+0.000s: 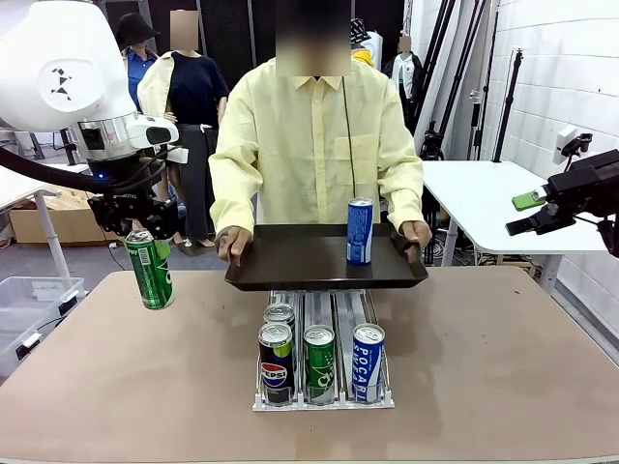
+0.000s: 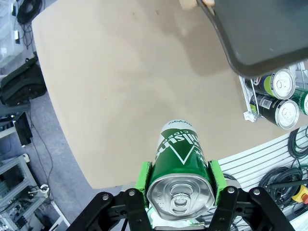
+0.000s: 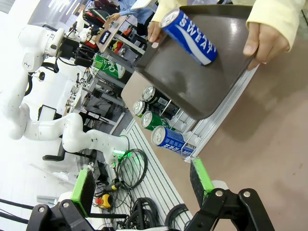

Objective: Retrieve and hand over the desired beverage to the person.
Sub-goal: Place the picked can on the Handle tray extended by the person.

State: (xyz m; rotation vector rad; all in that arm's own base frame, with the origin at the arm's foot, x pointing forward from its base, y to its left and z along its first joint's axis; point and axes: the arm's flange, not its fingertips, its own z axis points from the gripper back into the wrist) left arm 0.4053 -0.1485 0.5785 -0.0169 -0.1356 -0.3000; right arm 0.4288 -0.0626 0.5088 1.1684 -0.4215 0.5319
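My left gripper (image 1: 147, 244) hangs above the table's left part, shut on a green can (image 1: 150, 270) that it holds by the top, tilted slightly. In the left wrist view that green can (image 2: 180, 173) sits between the green pads (image 2: 142, 176). The person (image 1: 314, 145) in a pale-yellow shirt stands at the far side holding a dark tray (image 1: 290, 261) with both hands; a blue can (image 1: 360, 231) stands on it. My right gripper (image 1: 527, 215) is raised at the far right, open and empty; its view shows the tray (image 3: 187, 86) and the blue can (image 3: 190, 37).
A clear rack (image 1: 324, 391) at the table's front middle holds a Pepsi can (image 1: 276, 362), a green can (image 1: 319, 363), a blue can (image 1: 368, 362) and one more behind. A white table (image 1: 484, 198) stands at the back right. A plastic bin (image 1: 29, 309) sits left.
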